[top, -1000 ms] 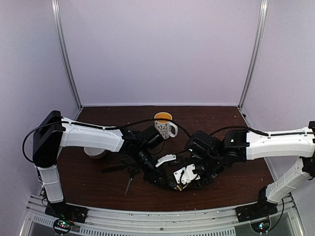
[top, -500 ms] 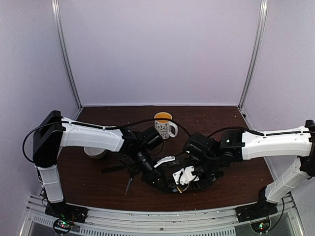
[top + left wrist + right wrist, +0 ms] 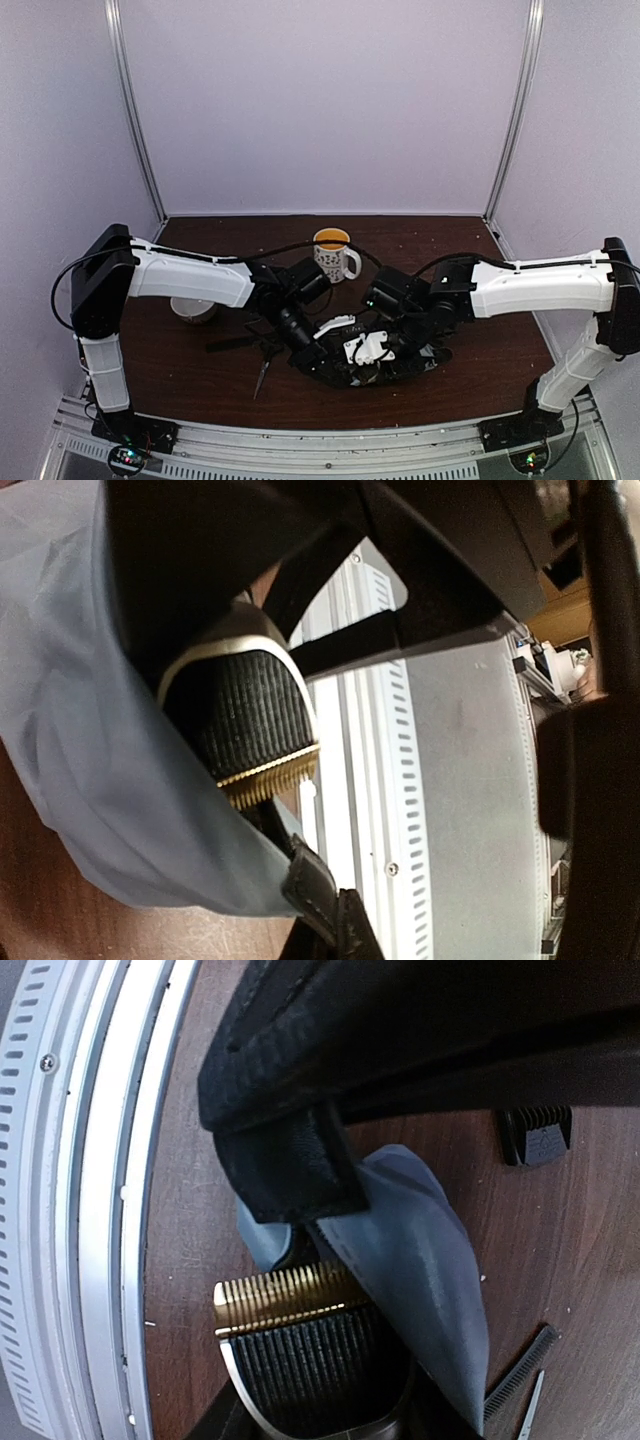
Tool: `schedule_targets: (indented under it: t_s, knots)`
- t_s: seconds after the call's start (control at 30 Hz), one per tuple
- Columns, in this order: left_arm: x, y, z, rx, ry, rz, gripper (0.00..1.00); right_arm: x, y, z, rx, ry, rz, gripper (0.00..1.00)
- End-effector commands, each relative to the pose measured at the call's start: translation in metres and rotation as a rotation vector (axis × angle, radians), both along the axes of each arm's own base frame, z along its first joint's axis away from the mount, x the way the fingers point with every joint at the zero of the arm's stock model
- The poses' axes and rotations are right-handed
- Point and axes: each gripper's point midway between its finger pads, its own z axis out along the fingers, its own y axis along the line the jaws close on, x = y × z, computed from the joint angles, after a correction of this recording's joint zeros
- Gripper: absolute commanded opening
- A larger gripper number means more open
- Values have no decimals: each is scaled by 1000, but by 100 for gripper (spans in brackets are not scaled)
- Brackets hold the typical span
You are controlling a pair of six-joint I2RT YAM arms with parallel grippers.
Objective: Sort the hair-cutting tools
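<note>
Though clamp of left gripper [image 3: 326, 350] and right gripper [image 3: 377, 364] can't be told, clipper [image 3: 310, 1360] between them seems rigid, hefty — grasp ribbed body.

The clipper [image 3: 300, 1350] is ribbed black with a gold blade. The pouch [image 3: 425, 1260] lining is pale grey-blue, its edge black. The mug [image 3: 333, 260] is white, dark-speckled, orange inside. The table [image 3: 480, 375] is dark brown.

clipper [image 3: 250, 718] with gold blade nestled in the pale blue pouch [image 3: 95, 780]

Black gold-bladed clipper [image 3: 300, 1360] against grey pouch [image 3: 420, 1250]
</note>
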Motion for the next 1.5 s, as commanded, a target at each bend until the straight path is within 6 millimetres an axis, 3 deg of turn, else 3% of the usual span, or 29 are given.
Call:
schedule_targets:
  t_s: [0.0, 0.17, 0.27, 0.5, 0.63, 0.7, 0.93, 1.23, 1.33, 1.47]
  knots:
    - [-22, 7, 5, 3, 102, -64, 0, 41, -25, 0, -78, -104, -203, 42]
    - [-22, 6, 5, -6, 111, -71, 0, 45, -26, -8, -95, -99, -246, 58]
    - [-21, 7, 5, -5, 120, -68, 0, 42, -27, -6, -81, -88, -248, 61]
    - [-14, 8, -2, 17, 113, -46, 0, 36, -34, 10, -48, -68, -240, 60]
    - [-7, 12, -10, 57, 95, -14, 0, 27, -49, 19, -8, -32, -218, 56]
    - [-4, 13, -14, 75, 83, 0, 0, 33, -62, 19, 30, -32, -250, 54]
    - [6, 13, -20, 120, 38, 41, 0, 53, -102, 3, 83, 49, -287, 57]
    - [15, 16, -31, 164, 2, 82, 0, 73, -95, -30, 39, 233, -342, 57]
    - [16, 17, -32, 171, -2, 85, 0, 75, -91, -33, 33, 264, -339, 51]
    - [19, 19, -33, 187, -21, 102, 0, 66, -91, -29, 25, 316, -326, 15]
